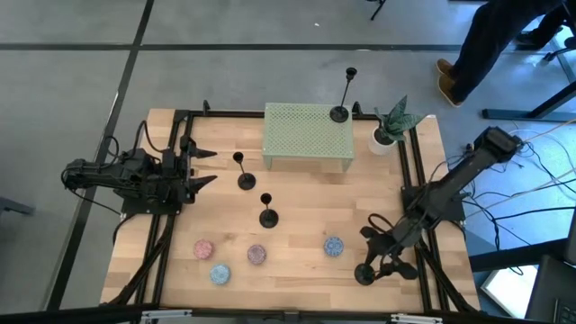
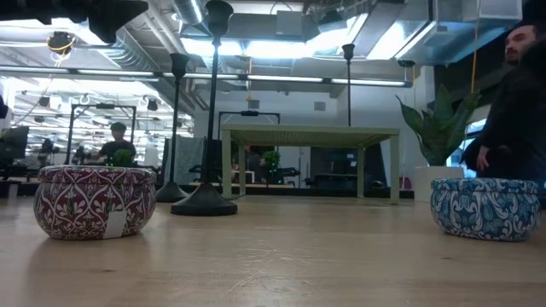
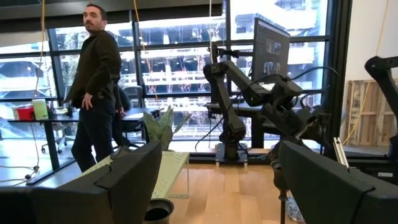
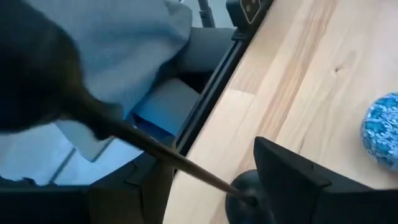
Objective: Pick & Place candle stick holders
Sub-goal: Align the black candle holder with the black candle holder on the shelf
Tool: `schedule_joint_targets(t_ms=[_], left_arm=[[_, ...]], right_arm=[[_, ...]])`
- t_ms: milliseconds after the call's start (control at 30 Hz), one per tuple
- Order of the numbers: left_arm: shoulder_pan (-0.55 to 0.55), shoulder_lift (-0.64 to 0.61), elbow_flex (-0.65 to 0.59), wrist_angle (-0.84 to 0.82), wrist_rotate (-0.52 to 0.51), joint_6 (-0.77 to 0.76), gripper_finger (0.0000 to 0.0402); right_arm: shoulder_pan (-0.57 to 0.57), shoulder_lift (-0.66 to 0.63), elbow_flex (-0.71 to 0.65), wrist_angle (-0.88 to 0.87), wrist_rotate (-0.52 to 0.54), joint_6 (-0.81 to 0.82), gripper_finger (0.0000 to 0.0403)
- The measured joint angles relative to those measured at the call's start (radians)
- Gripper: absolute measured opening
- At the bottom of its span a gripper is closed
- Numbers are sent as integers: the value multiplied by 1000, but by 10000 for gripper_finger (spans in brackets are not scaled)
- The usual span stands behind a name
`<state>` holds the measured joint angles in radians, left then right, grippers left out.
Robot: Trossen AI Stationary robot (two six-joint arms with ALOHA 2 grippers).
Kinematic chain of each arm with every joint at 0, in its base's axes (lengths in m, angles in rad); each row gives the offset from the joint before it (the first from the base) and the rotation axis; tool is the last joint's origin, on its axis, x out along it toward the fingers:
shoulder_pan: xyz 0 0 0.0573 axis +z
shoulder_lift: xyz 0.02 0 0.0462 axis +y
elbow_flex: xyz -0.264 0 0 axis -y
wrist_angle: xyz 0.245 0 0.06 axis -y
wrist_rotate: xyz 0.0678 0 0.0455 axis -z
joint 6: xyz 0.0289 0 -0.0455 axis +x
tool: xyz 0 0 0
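Over on the left edge of the wooden tabletop (image 1: 297, 202), the left hand (image 1: 205, 167) hangs idle above the wood with its two dark fingers spread wide and nothing between them.

Just to its right stand two tall candle stick holders: one (image 1: 244, 171) close to the left hand's fingertips, the other (image 1: 267, 208) a little nearer the front edge. Both are upright on their round bases.

Along the front run three small speckled tins, a pink tin (image 1: 203, 247), a blue tin (image 1: 220, 274) and a second pink tin (image 1: 256, 255), all sitting apart from each other.

At the back centre is a pale green mesh stand (image 1: 309, 135), and a tall candle stick holder (image 1: 343, 96) is planted upright on its right rear corner. Just beside the stand, a potted plant (image 1: 391, 126) sits in a white pot.

Further right on the wood, another blue speckled tin (image 1: 334, 245) sits alone.

Then the front right corner: the right hand (image 1: 378, 261) is down low at the fourth candle stick holder (image 1: 364, 273). The wrist camera shows its thin stem (image 4: 180, 162) running slantwise between the fingers, base near the tabletop's edge rail. The fingers are not yet pinching it.

Beyond the back right corner, a person (image 1: 490, 40) stands on the floor.
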<state>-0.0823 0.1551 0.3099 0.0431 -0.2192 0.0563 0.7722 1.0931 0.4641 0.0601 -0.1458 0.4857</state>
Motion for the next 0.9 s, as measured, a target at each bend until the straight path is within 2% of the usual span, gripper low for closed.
schedule_joint_targets(t_ms=[233,600,800,900], left_arm=[[0,0,0,6,0,1,322],[0,0,0,6,0,15,322],[0,0,0,6,0,43,322],[0,0,0,6,0,44,322]], right_arm=[[0,59,0,108,-1,-75,176],[-1,60,1,119,25,-79,15],[-3,60,1,195,163,-126,23],[-2,57,3,237,249,-157,11]])
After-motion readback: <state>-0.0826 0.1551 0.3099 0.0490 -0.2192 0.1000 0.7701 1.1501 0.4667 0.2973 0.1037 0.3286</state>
